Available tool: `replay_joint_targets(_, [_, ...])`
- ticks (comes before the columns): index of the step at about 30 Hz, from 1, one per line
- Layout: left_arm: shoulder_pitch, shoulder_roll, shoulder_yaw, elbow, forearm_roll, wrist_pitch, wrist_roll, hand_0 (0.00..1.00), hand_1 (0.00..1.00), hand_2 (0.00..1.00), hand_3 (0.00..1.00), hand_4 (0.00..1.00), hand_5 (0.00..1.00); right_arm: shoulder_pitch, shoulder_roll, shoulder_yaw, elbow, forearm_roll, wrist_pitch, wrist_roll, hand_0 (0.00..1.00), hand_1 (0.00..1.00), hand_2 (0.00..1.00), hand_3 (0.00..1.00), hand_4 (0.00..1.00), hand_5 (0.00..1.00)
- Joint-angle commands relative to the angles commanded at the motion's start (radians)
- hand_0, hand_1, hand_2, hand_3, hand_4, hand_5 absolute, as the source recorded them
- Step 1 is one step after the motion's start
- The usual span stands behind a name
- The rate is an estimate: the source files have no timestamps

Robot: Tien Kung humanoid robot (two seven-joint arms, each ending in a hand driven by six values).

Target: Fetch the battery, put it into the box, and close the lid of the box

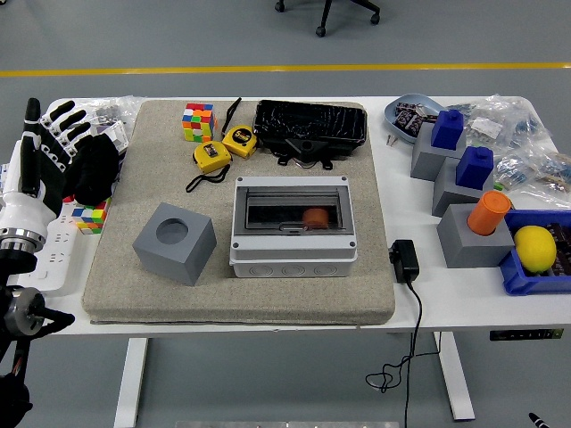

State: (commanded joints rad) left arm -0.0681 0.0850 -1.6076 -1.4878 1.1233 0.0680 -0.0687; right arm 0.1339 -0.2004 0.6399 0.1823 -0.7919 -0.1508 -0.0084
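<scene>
Seemingly done: from the head view, the orange battery (314, 217) lies inside the box (293, 225) behind its shut clear lid (292, 210). Left hand (45, 156) rests at the table's left edge, fingers spread, holding nothing. Nothing appears left.

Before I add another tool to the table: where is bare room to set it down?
Free: the mat in front of the grey cube and grey box; the mat strip right of the box; the bare table beyond the black adapter. Crowded: the right edge around the blue bin, and behind the box by the tape measures.
</scene>
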Motion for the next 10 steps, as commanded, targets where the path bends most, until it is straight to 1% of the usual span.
replay_joint_targets(10, [-0.002, 0.001, 0.0, -0.001, 0.004, 0.005, -0.005, 0.754, 0.778, 0.764, 0.78, 0.998, 0.998, 0.001, 0.0, 0.003, 0.0, -0.002, -0.001, 0.0, 0.911, 0.823, 0.788, 0.798, 0.998, 0.998])
